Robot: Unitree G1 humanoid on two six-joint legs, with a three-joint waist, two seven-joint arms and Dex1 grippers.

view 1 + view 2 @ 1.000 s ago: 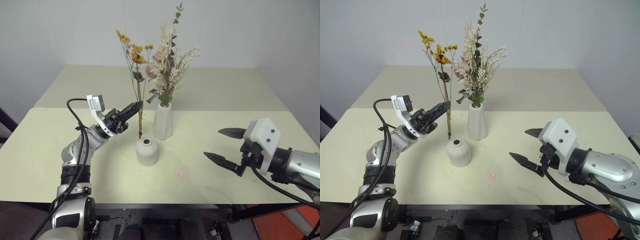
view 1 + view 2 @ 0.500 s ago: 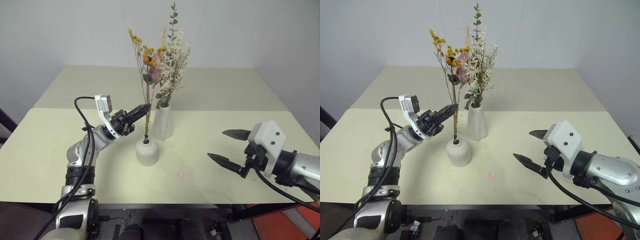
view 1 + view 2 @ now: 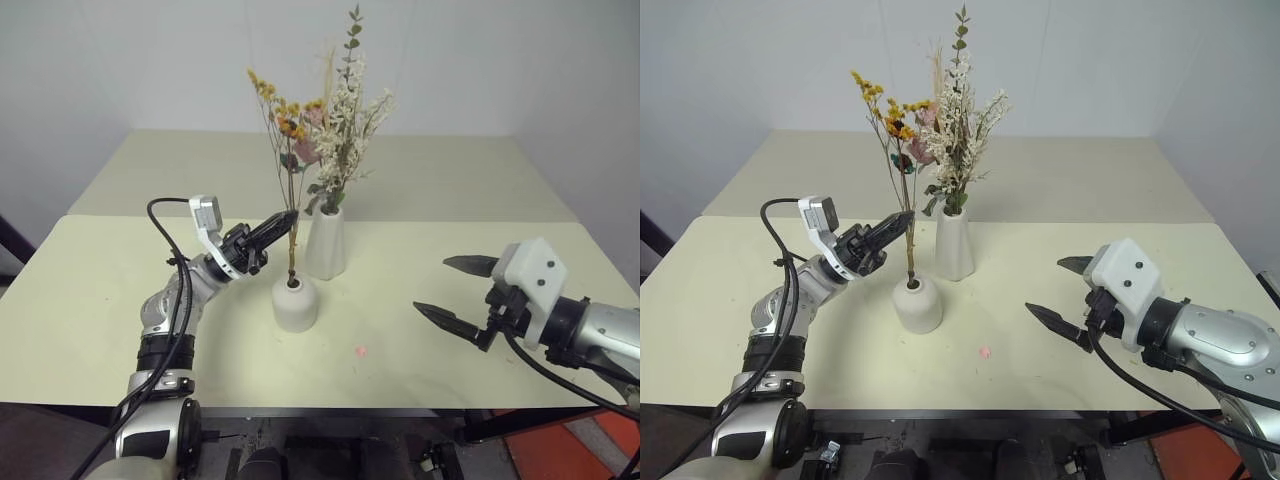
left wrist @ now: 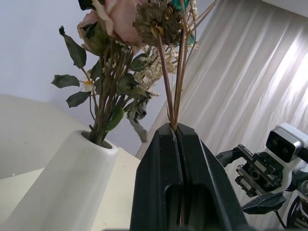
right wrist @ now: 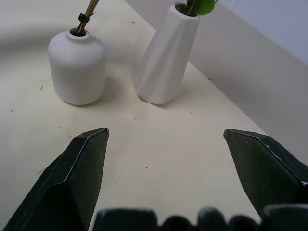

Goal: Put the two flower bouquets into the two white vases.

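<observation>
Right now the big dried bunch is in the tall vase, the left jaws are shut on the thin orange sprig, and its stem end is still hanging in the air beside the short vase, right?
Not quite. The thin sprig already has its stem end down in the hole of the short vase; the right wrist view shows it entering the mouth. The rest holds: the big bunch stands in the tall vase, and the left gripper has its jaws shut on the sprig.

Silver-grey jointed arms with black bands; a loose black cable loops along each. White boxy camera housing on each wrist. Left gripper (image 3: 288, 216) and right gripper (image 3: 455, 290): black pointed fingers
</observation>
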